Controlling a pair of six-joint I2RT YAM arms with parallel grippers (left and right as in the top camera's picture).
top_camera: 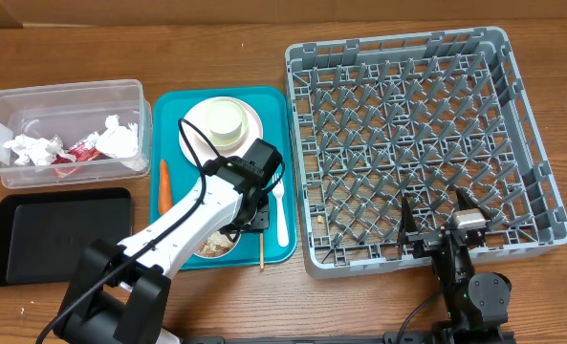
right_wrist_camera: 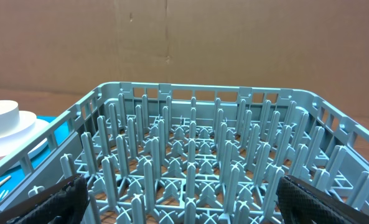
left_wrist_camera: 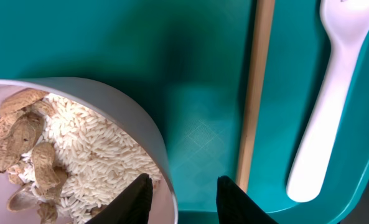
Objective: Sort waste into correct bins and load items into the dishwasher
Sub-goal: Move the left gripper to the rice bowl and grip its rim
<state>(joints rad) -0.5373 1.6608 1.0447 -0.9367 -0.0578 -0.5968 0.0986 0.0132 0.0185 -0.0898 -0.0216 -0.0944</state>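
Left gripper (left_wrist_camera: 184, 183): jaws part-open, astride the rim of the pale bowl (left_wrist_camera: 144, 119) on the teal tray (left_wrist_camera: 109, 37), one finger inside, not pinching it. Bowl holds rice (left_wrist_camera: 103, 155) and beige scraps (left_wrist_camera: 28, 140). White fork (left_wrist_camera: 327, 112) lies nearby on the tray. Right gripper (right_wrist_camera: 185, 198): released, empty, at the near edge of the grey dish rack (right_wrist_camera: 196, 93).

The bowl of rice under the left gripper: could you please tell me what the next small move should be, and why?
Probably close the left gripper on the rim of the bowl. Its open fingers straddle that rim, one over the rice inside, the other over the teal tray outside, so a pinch should secure the bowl for emptying.
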